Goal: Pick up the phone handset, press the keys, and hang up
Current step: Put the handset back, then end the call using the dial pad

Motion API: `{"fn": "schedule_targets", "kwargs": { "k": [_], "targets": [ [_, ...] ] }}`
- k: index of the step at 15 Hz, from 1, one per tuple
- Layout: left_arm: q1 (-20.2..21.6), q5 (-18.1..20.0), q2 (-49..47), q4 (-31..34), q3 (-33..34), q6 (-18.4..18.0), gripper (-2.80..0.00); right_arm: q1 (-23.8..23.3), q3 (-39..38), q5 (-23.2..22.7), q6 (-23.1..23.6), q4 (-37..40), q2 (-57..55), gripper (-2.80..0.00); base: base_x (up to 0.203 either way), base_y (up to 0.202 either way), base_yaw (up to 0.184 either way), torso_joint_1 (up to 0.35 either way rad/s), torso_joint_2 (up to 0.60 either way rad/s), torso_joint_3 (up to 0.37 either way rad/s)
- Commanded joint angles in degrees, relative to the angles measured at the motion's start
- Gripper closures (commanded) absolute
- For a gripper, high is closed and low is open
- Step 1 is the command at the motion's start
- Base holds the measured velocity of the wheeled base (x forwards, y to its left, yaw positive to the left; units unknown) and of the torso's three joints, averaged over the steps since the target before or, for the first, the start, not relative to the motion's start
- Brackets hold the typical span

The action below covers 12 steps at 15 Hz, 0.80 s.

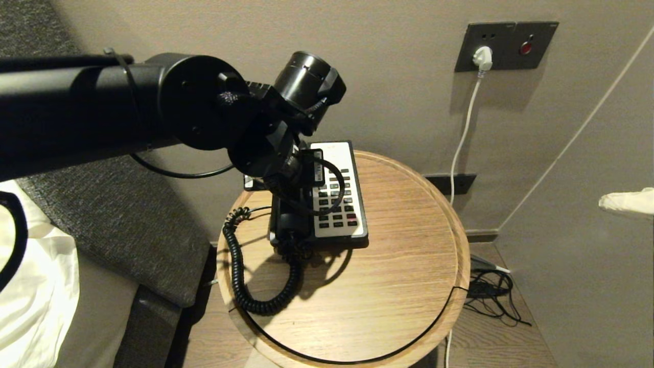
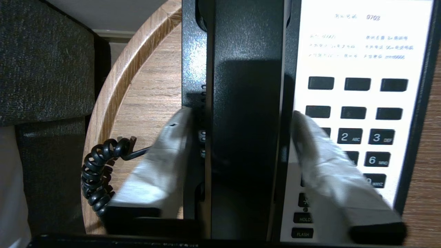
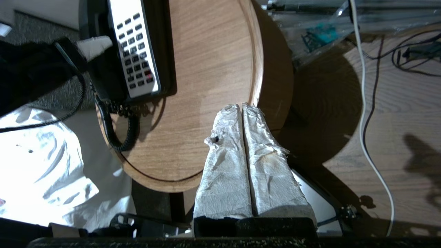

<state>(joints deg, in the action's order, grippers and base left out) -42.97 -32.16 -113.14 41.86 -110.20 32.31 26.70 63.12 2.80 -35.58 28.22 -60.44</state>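
The long black plastic phone handset (image 2: 246, 117) is seen lying in its cradle on the black-and-white phone base (image 1: 334, 197), alongside the white keypad panel (image 2: 365, 103). The base stands on the round wooden desk (image 1: 388, 286), toward the wall side of it. The handset is straddled by the left tool (image 2: 241, 117), whose white-wrapped fingers (image 2: 162, 165) are spread, one on each side of the handset; a gap is visible between each finger and the handset's flanks, so nothing is pinched. A black coiled cord (image 1: 240, 276) is looped over the desk from the near end of the base. The right tool (image 3: 242, 110) is held off beyond the rim of the desk, well apart from the base, with its paper-wrapped fingers (image 3: 224, 165) pressed together on nothing. A white plug and cable (image 1: 480, 59) are seen in the wall socket beyond the desk.
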Motion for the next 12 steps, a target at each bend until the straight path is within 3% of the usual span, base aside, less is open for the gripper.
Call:
{"fn": "schedule_targets", "kwargs": {
  "k": [1, 6, 7, 8, 12],
  "targets": [
    [-0.08, -0.25, 1.29, 0.24, -0.01, 0.16, -2.80, 0.02, -0.64, 0.01, -0.19, -0.01, 0.15, 0.00, 0.000, 0.000, 0.000, 0.000, 0.00, 0.000],
    [-0.07, -0.26, 7.63, 1.03, 1.18, 0.47, -2.80, 0.02, -2.00, 0.02, -0.19, -0.25, 0.38, 0.00, 0.000, 0.000, 0.000, 0.000, 0.00, 0.000],
    [-0.03, -0.34, 9.47, 1.12, 2.09, 0.54, -1.22, 0.02, -2.51, 0.06, -0.19, -0.27, 0.64, 0.00, 0.000, 0.000, 0.000, 0.000, 0.00, 0.000],
    [0.10, -0.40, 11.17, 1.17, 3.45, 0.58, 0.00, -0.07, -2.92, 0.10, -0.23, -0.35, 0.93, 0.00, 0.000, 0.000, 0.000, 0.000, 0.00, 0.000],
    [4.55, -0.48, 21.00, 1.04, 10.66, 1.47, 0.00, -0.72, -5.75, 0.18, -0.19, -0.35, 3.13, 0.00, 0.000, 0.000, 0.000, 0.000, 0.00, 0.000]
  ]
}}
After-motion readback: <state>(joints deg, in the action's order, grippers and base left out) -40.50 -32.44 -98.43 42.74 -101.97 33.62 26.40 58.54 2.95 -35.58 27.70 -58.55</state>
